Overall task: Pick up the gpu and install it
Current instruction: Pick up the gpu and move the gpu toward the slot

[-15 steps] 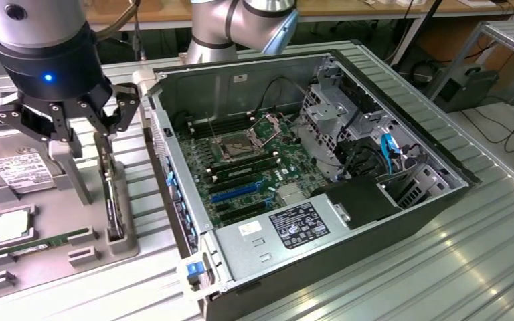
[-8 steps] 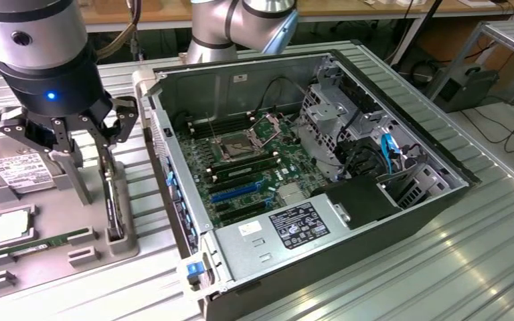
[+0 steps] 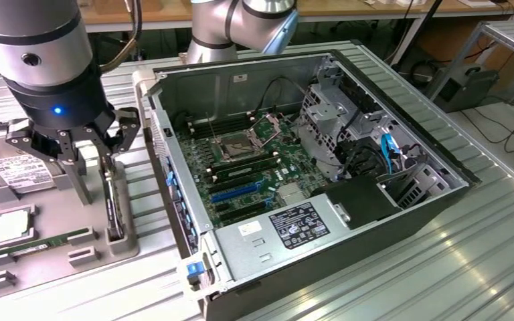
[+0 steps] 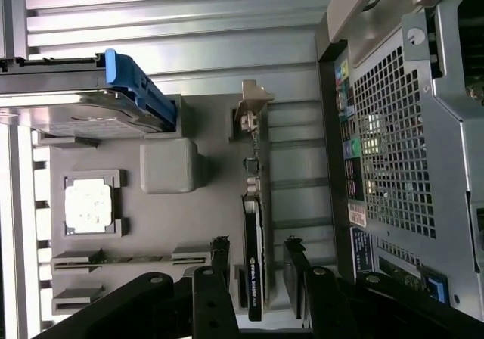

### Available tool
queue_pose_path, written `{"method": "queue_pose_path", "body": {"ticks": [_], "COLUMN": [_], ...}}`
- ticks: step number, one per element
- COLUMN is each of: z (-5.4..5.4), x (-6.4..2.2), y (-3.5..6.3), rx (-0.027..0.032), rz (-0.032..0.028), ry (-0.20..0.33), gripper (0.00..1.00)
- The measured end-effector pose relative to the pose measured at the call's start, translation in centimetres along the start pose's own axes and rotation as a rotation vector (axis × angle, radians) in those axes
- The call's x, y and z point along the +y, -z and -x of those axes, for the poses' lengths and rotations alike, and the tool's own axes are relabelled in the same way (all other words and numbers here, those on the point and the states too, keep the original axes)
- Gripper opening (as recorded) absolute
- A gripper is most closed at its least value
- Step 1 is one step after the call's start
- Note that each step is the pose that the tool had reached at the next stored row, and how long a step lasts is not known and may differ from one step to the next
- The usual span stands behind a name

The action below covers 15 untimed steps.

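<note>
Wrist view: the gpu [image 4: 255, 237] stands on its long edge in a slot of the grey tray [image 4: 204, 218], with its silver bracket [image 4: 253, 112] at the end away from the camera. The gripper [image 4: 255, 244] is partly open and straddles the near end of the card. One of its fingers [image 4: 221, 259] stands on each side, and a strip of tray shows between each finger and the card's faces, so nothing is pinched.

On one side of the card the tray's edge runs close to the perforated rear panel of the computer case [image 4: 393, 142], so there is little room there. On the other side the tray is more open. It carries a raised grey block [image 4: 170, 165], a processor [image 4: 88, 203] in its pocket, a memory stick [image 4: 128, 259], and farther off a hard drive [image 4: 68, 104].

In the exterior view the gripper [image 3: 96, 174] hangs over the tray [image 3: 105, 251] at the exterior view's left, with the gpu [image 3: 114, 207] upright below it. The case [image 3: 230, 87] lies open on the ribbed metal table [image 3: 400, 267] just beside the tray. Its upper side is uncovered, and the motherboard [image 3: 248, 167] is exposed between the case's walls.
</note>
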State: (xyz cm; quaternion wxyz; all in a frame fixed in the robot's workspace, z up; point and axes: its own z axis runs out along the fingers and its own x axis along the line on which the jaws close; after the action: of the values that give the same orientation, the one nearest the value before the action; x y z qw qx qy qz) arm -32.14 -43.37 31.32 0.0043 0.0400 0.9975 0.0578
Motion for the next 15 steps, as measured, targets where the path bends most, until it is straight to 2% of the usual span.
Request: {"method": "queue_pose_path", "body": {"ticks": [2, 15], "z": [0.0, 0.3], "x": [-0.27, -0.67], "y": [-0.82, -3.40], "rx": [0.0000, 0.0017], "rz": [0.0000, -0.0002], "ry": [0.000, -0.001], "gripper": [0.42, 0.42]}}
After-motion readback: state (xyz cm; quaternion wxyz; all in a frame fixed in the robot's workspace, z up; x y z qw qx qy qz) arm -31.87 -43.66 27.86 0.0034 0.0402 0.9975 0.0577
